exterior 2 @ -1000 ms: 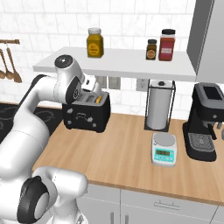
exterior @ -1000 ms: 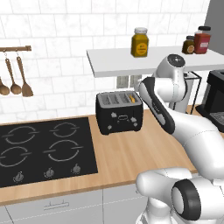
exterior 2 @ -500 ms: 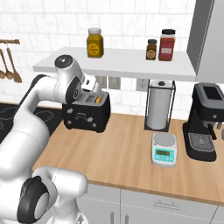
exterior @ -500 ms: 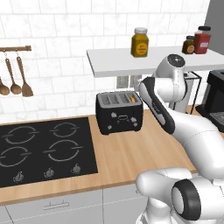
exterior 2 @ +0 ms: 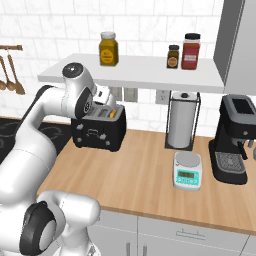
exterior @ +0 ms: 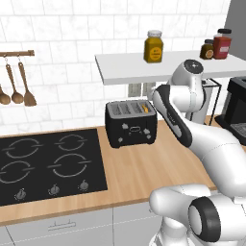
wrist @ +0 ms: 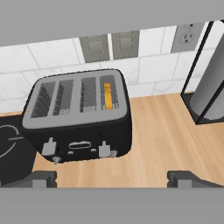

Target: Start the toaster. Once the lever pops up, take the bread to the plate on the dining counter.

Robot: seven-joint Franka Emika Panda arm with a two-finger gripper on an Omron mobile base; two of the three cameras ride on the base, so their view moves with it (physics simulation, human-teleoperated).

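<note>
Centrally in the hand view stood the toaster, black with a grey slotted top, and the bread sat sunk in its rightmost slot as an orange strip; two pale levers showed on its front face. The toaster rested on the wood surface against the tiled wall, with the black hob to its left in the left base view. The pincer hung above and in front of it at the bottom of the frame, jaws spread wide and holding nothing.
</note>
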